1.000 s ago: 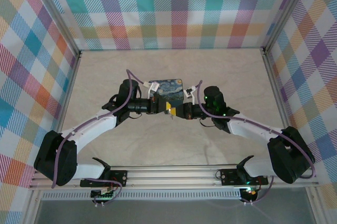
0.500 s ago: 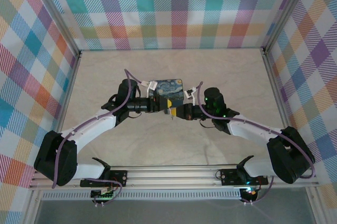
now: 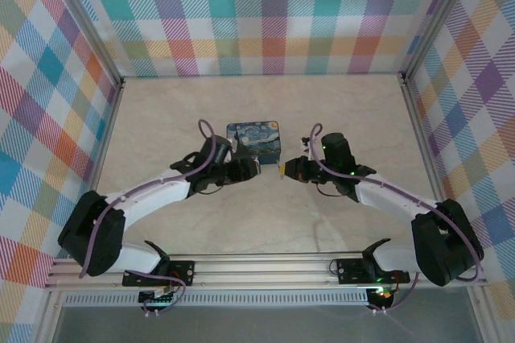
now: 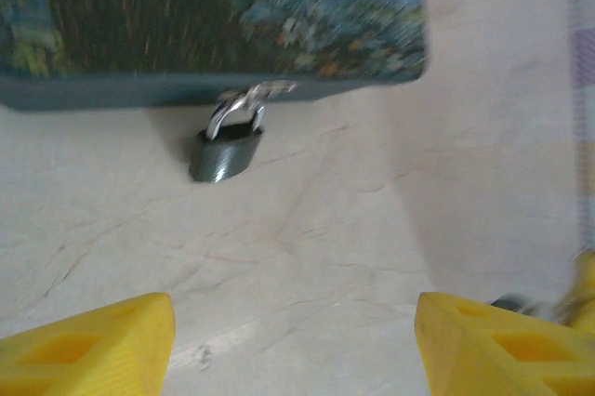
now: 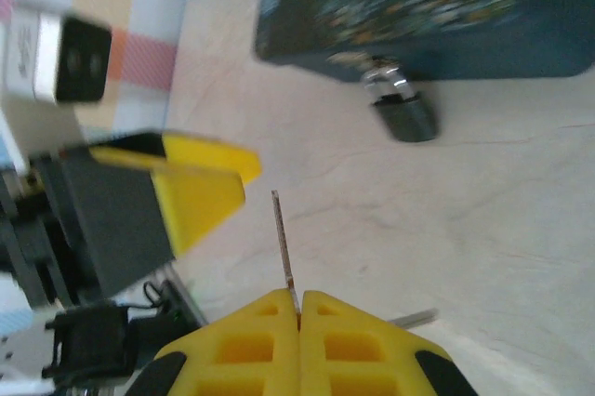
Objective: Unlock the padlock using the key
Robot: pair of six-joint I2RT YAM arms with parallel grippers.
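My left gripper [image 4: 293, 331] stands wide apart, holding nothing. Bare cream marbled desk [image 4: 325, 229] lies open between it and the small dark padlock with the silver shackle [image 4: 226, 150]. The padlock lies on the desk, hooked at the near edge of the square blue starry-print box [image 4: 186, 24]. My right gripper [image 5: 299, 308] is pinched tight on the thin grey metal key [image 5: 282, 233] — its tip well apart from the padlock.

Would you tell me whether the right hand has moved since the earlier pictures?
Yes. Seen from above, the right hand has drawn back rightward, from midway along the near edge of the box to beside its near right corner.
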